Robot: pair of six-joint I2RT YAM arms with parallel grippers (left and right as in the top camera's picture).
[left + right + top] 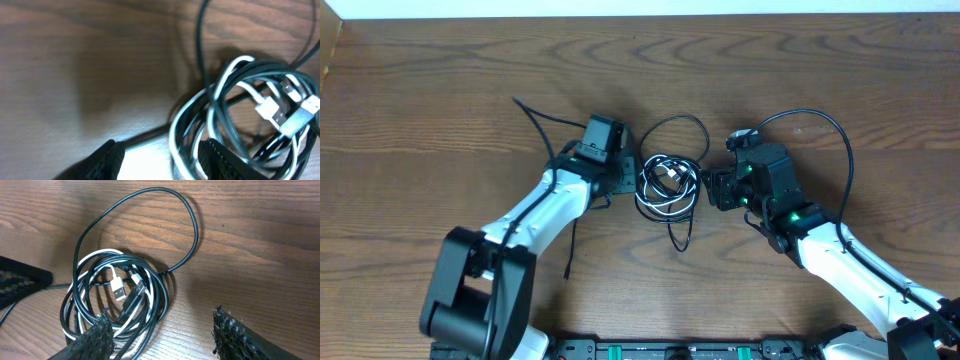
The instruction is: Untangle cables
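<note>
The opening step is in hand: the cable tangle is being flanked by both arms so that a first strand can be singled out.

The left gripper is being held about half open. Its jaws are straddling the near rim of the coil, and one finger is set in among the strands. Nothing is visibly being pinched.

The right gripper is also being held partly open and empty. One fingertip is lying over the coil's edge, and bare wooden table is showing between the jaws.

By judgement, the next move is calling for one jaw pair to be closed on a single cord while the bundle is being steadied by the other. The easiest target is likely the black loop lying free beyond the right fingers.

The cords are thin, round, smooth-jacketed and limp. The white cable is wound through the black cables. A white-shelled plug and a black-shelled plug, both flat, are lying inside the coil. The finger pads look coarse and meshy, which should be helping the grip on the glossy jackets.
</note>
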